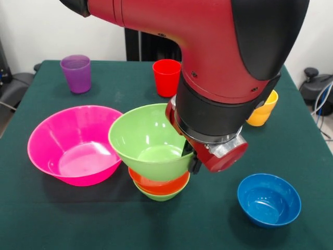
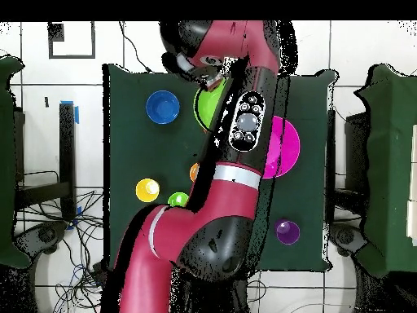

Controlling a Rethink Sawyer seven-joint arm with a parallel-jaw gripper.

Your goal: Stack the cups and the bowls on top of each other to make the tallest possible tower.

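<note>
I hold a large lime green bowl [image 1: 148, 140] a little tilted above a red-orange bowl [image 1: 158, 185], which is nested in a smaller lime green bowl [image 1: 162, 196]; these two are the tower. My gripper [image 1: 190, 156] is at the large bowl's right rim, one finger inside and one outside, shut on the rim. The huge pink bowl [image 1: 73, 143] stands just left of the tower, and the blue bowl [image 1: 269, 199] at the front right. The purple cup [image 1: 76, 73], red cup [image 1: 166, 77] and yellow cup [image 1: 263, 109] stand farther back. In the overhead view the gripper shows at the large bowl's rim.
The overhead view shows the blue bowl [image 2: 163, 107], the large green bowl [image 2: 208, 102], the pink bowl [image 2: 281, 147], the yellow cup [image 2: 147, 190], a light green cup [image 2: 178, 200], an orange cup [image 2: 194, 171] and the purple cup [image 2: 287, 231] on the green table [image 2: 130, 90].
</note>
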